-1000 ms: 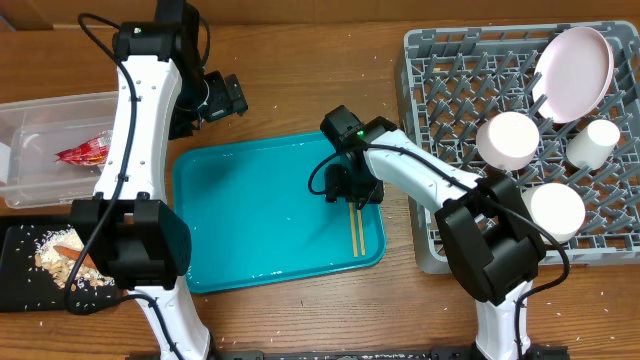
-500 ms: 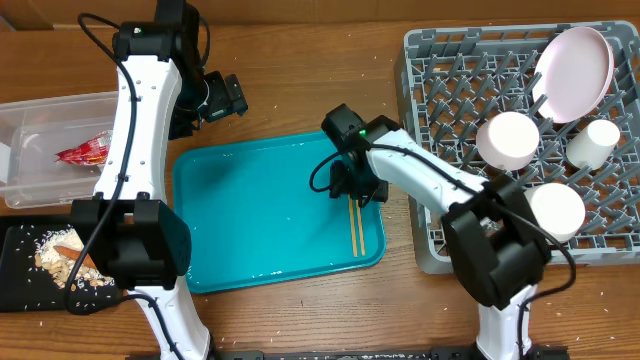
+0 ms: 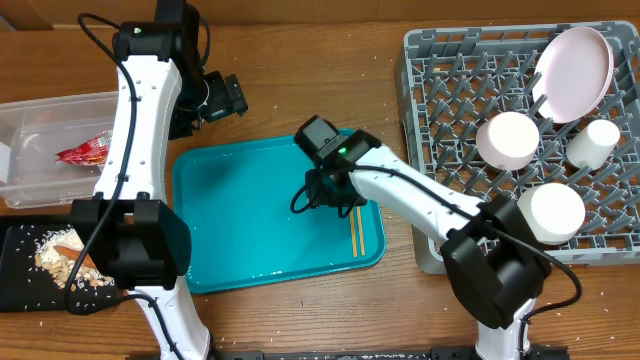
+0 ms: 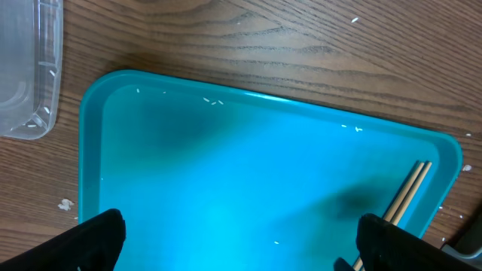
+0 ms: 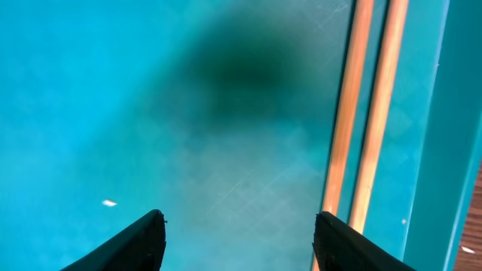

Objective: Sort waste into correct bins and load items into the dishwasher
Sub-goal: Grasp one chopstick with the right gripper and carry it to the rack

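Observation:
A pair of wooden chopsticks (image 3: 356, 234) lies along the right side of the teal tray (image 3: 250, 230); they also show in the right wrist view (image 5: 365, 120) and the left wrist view (image 4: 407, 194). My right gripper (image 5: 237, 241) is open and empty just above the tray floor, the chopsticks by its right finger. My left gripper (image 4: 233, 241) is open and empty, high above the tray's far edge. The grey rack (image 3: 450, 110) holds a pink plate (image 3: 573, 70), a white cup (image 3: 594, 142) and two upturned bowls (image 3: 508, 138). The red wrapper (image 3: 85, 151) lies in the clear tub (image 3: 25, 115). Beige scraps (image 3: 60, 260) lie in the black tray (image 3: 15, 280).
White crumbs dot the wooden table. The clear tub's corner shows in the left wrist view (image 4: 30, 68). The rack stands right of the teal tray, the two bins to its left.
My right gripper has moved left and a little up, off the chopsticks' top end. The chopsticks stay where they were. The left arm has not moved.

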Tool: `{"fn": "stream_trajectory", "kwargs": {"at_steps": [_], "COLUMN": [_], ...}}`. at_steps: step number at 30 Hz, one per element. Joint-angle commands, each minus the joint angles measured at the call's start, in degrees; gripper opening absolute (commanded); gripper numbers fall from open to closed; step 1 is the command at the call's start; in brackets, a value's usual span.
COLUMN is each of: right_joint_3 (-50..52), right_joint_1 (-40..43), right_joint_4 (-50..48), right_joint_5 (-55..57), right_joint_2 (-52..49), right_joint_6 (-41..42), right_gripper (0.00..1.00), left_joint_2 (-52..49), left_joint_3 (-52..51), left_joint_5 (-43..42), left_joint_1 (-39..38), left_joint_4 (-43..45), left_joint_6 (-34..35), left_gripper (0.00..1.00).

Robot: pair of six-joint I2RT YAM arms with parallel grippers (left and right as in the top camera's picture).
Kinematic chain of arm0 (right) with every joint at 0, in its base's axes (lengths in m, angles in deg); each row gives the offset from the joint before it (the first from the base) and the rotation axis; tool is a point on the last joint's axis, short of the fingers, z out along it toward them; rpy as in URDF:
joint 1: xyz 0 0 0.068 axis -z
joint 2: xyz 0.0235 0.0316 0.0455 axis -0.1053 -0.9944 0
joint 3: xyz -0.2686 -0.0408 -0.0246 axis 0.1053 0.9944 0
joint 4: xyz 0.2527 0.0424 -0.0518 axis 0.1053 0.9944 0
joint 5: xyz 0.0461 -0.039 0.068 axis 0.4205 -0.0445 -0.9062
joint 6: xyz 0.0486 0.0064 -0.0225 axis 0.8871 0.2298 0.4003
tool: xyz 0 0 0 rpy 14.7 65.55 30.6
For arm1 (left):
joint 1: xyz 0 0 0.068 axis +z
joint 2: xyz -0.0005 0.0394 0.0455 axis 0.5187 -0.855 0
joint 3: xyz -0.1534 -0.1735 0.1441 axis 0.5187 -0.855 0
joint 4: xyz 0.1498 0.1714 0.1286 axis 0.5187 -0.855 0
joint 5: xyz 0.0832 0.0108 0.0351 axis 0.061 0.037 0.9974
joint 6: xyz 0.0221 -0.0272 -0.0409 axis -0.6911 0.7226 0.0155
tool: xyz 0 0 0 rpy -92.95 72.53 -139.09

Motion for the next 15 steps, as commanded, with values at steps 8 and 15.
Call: {"fn": "stream_trajectory", "kwargs": {"at_steps": [8,15], "right_joint_3": [0.1,0.1], "right_joint_1": [0.4,0.4], "right_joint_4": [-0.3,-0.5], "right_joint_5": [3.8,4.9], "right_joint_2": [-3.5,-3.9], "right_joint_6": [-0.2,-1.7], "right_gripper": [0.66,0.71], "left_joint_2": [0.7,0.7], "left_joint_3": [-0.5,-0.5], "left_joint_5": [-0.4,-0.4], "left_joint_1": [-0.4,-0.4], "left_joint_4": [0.0,0.0], "left_joint_6": [0.8,0.8], "left_gripper": [1.0,1.0]}}
